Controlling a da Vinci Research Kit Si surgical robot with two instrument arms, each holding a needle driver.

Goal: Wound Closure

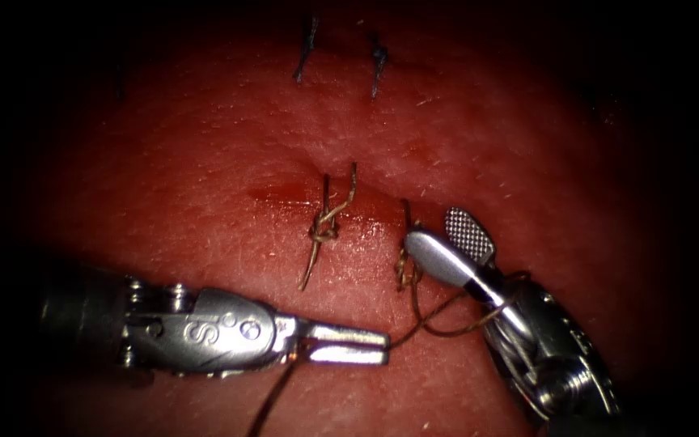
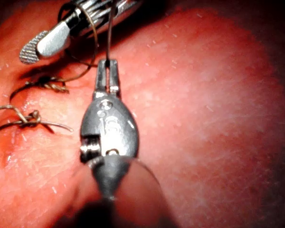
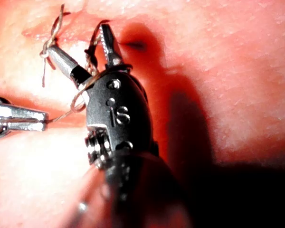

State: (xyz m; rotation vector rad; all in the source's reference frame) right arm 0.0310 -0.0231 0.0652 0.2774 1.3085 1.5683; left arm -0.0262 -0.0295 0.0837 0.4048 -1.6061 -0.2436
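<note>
Thread (image 1: 446,311) runs from the second knot (image 1: 404,271) on the tissue (image 1: 204,162), loops around the right tool (image 1: 456,243), whose jaws stand open, and ends in the left tool (image 1: 349,344), clamped on it. A finished knot (image 1: 325,226) sits left of the cut's second stitch.

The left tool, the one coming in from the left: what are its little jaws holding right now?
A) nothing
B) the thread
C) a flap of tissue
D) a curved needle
B: the left tool has its jaws shut on the thread, which runs from its tip toward the right tool.
</note>
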